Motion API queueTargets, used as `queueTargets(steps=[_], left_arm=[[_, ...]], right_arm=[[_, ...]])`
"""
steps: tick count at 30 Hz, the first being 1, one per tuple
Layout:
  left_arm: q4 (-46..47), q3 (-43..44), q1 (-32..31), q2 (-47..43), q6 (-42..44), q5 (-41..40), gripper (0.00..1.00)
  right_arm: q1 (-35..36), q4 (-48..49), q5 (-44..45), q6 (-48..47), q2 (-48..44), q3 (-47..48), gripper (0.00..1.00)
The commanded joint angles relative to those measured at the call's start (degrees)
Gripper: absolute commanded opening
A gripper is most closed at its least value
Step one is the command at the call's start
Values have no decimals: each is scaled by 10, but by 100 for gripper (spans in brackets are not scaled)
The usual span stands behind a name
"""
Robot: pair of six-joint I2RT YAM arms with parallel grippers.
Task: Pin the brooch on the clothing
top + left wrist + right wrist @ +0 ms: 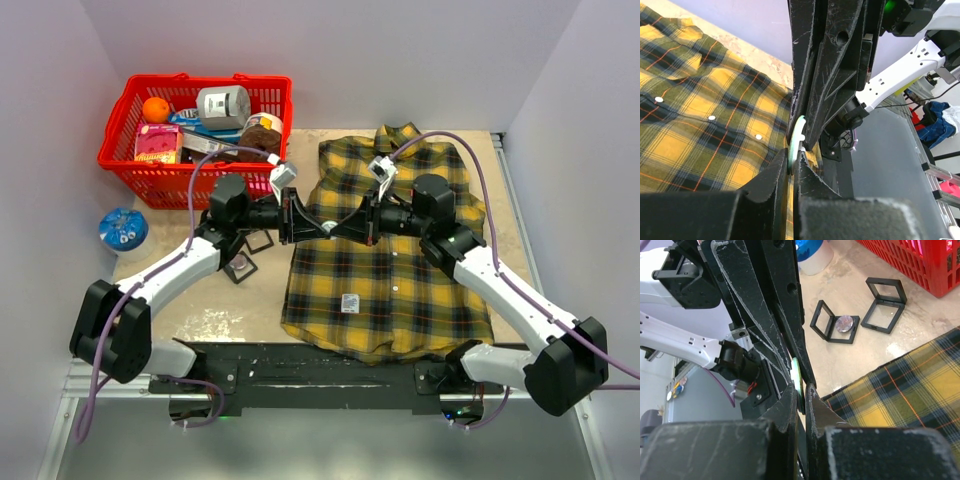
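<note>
Beige table (230, 310) carries the plaid shirt (400, 290) spread flat with its collar away from me, and just above the shirt's edge nearer my left arm I hold the brooch (796, 140), a thin pale disc seen edge-on. My left jaws and right jaws are both pinched nearly closed on it from opposite sides, probably so one steadies it while the other works the pin. Further left lie two open black cases (835, 322) and a red basket (130, 165).
</note>
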Motion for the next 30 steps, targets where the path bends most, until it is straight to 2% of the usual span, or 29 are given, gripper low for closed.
queueTargets(steps=[1,4,7,8,11,12,15,22,25,27,28,29,30], left_arm=[[7,25,-18,1,29,19,0],[-27,33,-13,8,40,-2,0],[-53,40,-3,19,40,-24,0],[-58,41,2,21,37,-33,0],[-73,44,7,32,37,-45,0],[-85,46,8,36,38,-49,0],[-97,49,9,41,41,-58,0],[-119,53,11,34,58,-77,0],[-166,66,10,18,105,-120,0],[-242,87,-3,-2,177,-202,0],[-270,96,-28,-10,206,-244,0],[-325,102,-46,-23,261,-343,0],[-342,109,-66,-27,285,-397,0]], right_arm=[[-2,-37,16,-24,12,25,0],[-3,-44,4,-32,2,27,0],[-2,-56,2,-37,-9,31,11],[-2,-58,6,-39,-12,34,21],[-3,-73,21,-48,-28,43,40],[-4,-74,28,-49,-37,46,51],[-9,-78,38,-51,-59,54,65],[-23,-85,103,-51,-105,62,72],[-22,-100,164,-50,-115,60,73],[-22,-123,236,-51,-118,61,73],[-22,-132,266,-50,-118,61,73],[-22,-143,304,-53,-113,64,74],[-23,-156,315,-56,-110,64,74]])
